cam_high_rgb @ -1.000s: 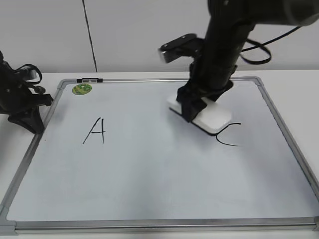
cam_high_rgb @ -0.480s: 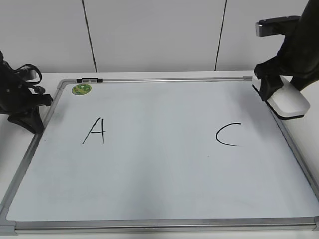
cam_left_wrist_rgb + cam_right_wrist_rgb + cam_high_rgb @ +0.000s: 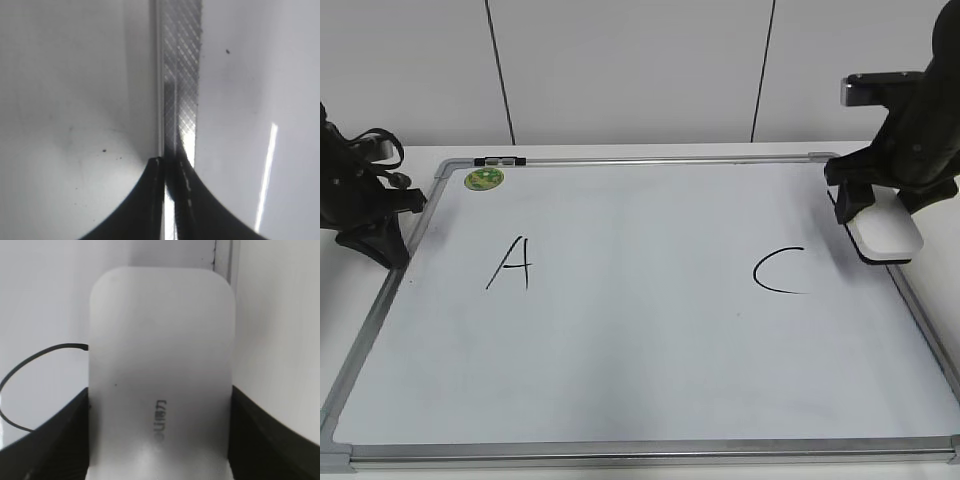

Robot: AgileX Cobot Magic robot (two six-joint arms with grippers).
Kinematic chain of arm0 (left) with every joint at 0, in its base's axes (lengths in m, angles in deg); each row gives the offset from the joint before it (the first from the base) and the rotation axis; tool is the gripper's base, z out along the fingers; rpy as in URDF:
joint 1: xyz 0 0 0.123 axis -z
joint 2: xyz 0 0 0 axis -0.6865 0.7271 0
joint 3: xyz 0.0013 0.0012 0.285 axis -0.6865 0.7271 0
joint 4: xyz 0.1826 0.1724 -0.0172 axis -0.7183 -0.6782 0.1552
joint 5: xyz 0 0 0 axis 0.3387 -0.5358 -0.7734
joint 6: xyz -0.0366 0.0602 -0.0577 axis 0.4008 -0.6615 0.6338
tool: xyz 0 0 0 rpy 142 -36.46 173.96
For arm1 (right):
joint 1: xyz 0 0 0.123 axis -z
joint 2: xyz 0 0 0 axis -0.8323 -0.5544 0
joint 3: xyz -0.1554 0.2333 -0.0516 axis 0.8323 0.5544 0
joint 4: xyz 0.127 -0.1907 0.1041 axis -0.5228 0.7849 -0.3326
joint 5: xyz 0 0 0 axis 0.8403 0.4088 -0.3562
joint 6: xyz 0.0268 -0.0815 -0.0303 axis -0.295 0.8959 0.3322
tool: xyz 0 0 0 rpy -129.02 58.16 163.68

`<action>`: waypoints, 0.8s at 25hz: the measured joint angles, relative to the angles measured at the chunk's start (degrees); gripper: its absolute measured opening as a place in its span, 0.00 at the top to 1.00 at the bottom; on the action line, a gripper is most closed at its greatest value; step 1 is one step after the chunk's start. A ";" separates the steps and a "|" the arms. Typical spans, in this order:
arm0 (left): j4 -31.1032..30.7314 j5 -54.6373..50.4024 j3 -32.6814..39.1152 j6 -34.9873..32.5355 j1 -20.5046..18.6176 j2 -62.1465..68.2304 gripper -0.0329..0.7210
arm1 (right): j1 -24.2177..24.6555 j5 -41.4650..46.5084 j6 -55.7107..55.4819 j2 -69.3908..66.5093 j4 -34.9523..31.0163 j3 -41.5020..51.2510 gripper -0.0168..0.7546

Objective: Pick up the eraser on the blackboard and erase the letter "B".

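The right end effector (image 3: 876,222), gripping the eraser (image 3: 886,232), has swung away beside the "C" (image 3: 778,271); no "B" remains on the blackboard (image 3: 640,450).

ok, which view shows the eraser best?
Right wrist view: the eraser fills the frame, white top and grey lettering clear, a black finger on each side. The exterior view shows it small at the board's right edge, partly behind the right gripper. The left wrist view doesn't show it.

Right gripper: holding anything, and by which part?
Yes: the right gripper clamps the eraser by its two long sides, near the middle.
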 joint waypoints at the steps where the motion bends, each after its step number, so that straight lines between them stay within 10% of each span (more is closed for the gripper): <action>1: 0.00 0.00 0.00 0.00 0.00 0.00 0.93 | 0.00 -0.04 0.01 -0.77 0.00 0.00 0.30; 20: 0.00 -0.10 0.00 0.00 0.00 0.00 0.93 | 1.36 -4.28 -0.27 -6.85 1.02 0.14 0.30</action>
